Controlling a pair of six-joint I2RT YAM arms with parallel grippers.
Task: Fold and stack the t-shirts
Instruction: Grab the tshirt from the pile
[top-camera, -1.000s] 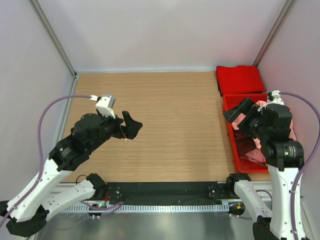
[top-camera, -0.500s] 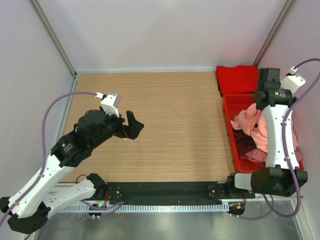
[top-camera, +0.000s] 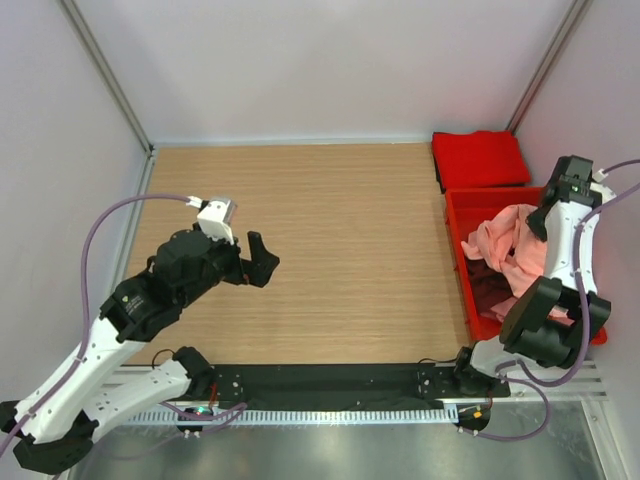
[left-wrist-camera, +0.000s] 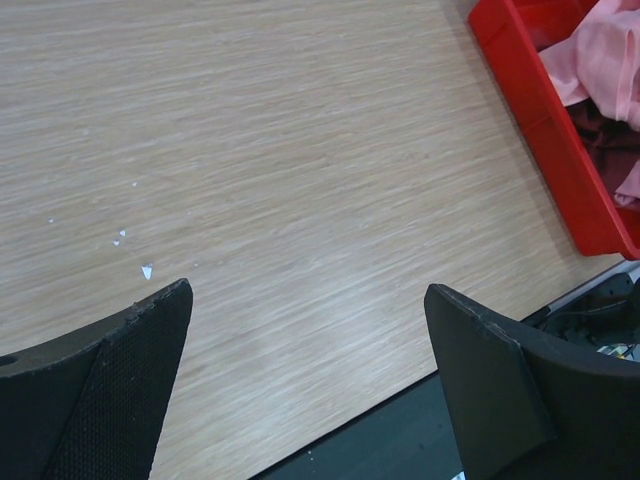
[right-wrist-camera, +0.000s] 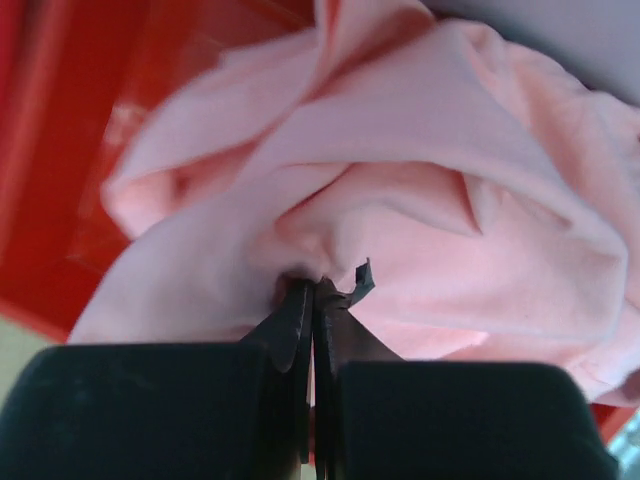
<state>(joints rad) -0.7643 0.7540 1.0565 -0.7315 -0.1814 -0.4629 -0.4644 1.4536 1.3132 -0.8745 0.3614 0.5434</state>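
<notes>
Front edge first: left gripper (top-camera: 262, 262) out over the left half of the worktop (top-camera: 350, 210), nearer the front edge than the back, above bare wood and well apart from every shirt. Jaws spread wide there, nothing between the fingers (left-wrist-camera: 130, 370), only wood grain and a few white specks (left-wrist-camera: 146, 271) in the left wrist view. Over to the right edge now: red bin (top-camera: 456, 222) lying along it, front end near the front right corner, full of crumpled cloth. Low down toward the bin's front end, dark maroon t-shirt (top-camera: 487, 285), mostly buried. Beside it a scrap of paler pink cloth (left-wrist-camera: 628, 185), too little on show to call it a separate shirt. Heaped on top in the far half of the bin, salmon-pink t-shirt (top-camera: 497, 240), rumpled, unfolded, reaching close to the bin's inner wall. Right gripper (top-camera: 538, 222) pointing down into that heap from the bin's outer side, jaws pinched tight on a fold of the salmon-pink t-shirt. In the right wrist view, fingertips (right-wrist-camera: 297, 310) pressed together, cloth gathered into wrinkles right at the tips. Farthest back, in the far right corner of the worktop, just beyond the bin's far end: bright red t-shirt (top-camera: 480, 158), folded into a flat rectangle, lying right against the bin or a hair off it, impossible to tell which.
</notes>
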